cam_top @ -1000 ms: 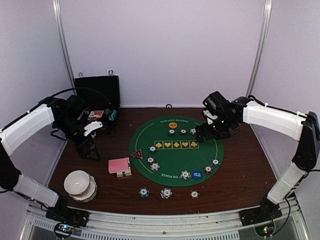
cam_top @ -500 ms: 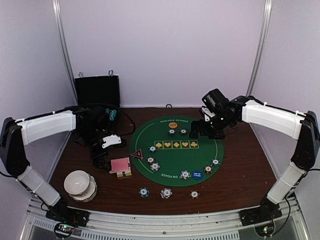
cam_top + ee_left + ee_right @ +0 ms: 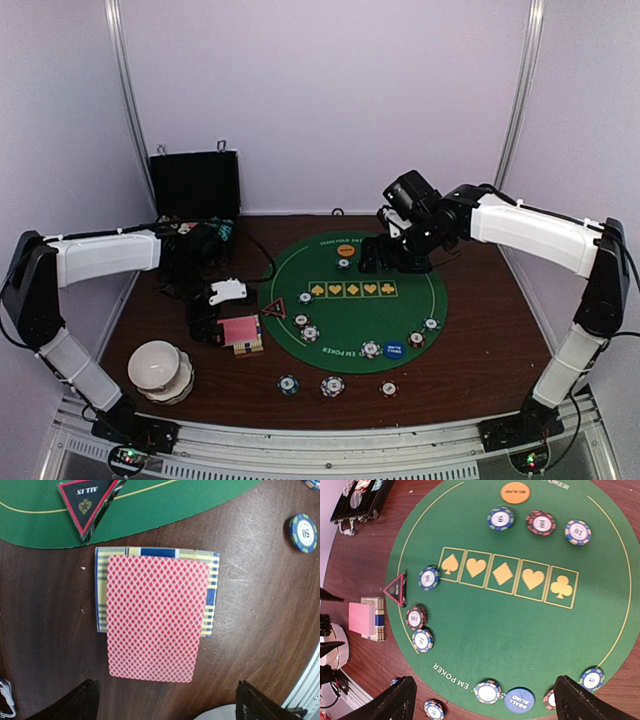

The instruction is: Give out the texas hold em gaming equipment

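The left gripper [image 3: 167,702] is hovering wide open, empty, over pink-backed cards [image 3: 152,617], the "ALL IN" marker [image 3: 87,502] ahead. The right gripper [image 3: 487,702] is gaping empty over the green "EM POKER" mat [image 3: 520,625].

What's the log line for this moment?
left gripper open, at red-backed cards | right gripper open, above green poker mat | nothing held | card slots empty

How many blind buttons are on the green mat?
2. The orange big blind button lies at the far edge of the green mat; the blue small blind button lies at its near edge. None seems hidden.
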Robot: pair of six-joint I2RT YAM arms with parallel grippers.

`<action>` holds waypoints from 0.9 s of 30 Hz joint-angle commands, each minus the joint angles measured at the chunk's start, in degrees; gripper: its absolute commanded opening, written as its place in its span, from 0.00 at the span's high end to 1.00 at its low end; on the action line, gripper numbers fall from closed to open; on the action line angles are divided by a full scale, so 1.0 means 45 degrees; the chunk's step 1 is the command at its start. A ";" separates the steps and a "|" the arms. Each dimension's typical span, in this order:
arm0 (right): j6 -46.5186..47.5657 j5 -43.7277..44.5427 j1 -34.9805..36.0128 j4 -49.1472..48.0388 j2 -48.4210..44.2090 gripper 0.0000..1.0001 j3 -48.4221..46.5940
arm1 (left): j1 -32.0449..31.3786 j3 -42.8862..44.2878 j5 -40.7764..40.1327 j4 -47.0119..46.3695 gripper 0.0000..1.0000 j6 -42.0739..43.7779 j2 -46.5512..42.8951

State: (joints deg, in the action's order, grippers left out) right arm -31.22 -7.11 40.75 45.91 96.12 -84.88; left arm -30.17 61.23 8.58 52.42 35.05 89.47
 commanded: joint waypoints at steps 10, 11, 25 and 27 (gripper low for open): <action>0.0102 0.0487 0.0854 0.0205 0.0033 0.00 -0.0359 | -0.0314 -0.0097 -0.0330 -0.0729 0.02 0.1124 0.0469; 0.0102 0.0473 0.0874 0.0190 0.0019 0.01 -0.0369 | -0.0351 -0.0092 -0.0308 -0.0731 0.02 0.1150 0.0496; 0.0184 0.0347 0.1128 0.0001 -0.0060 0.01 -0.0304 | -0.0442 0.0063 -0.0552 -0.0748 0.02 0.1284 0.0982; 0.0181 0.0328 0.1139 -0.0042 -0.0088 0.00 -0.0272 | -0.0443 0.0098 -0.0547 -0.0773 0.02 0.1294 0.1057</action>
State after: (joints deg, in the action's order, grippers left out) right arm -31.20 -5.96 45.41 46.76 96.49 -85.60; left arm -31.73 61.01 6.52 50.41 40.01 93.41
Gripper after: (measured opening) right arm 0.995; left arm 0.976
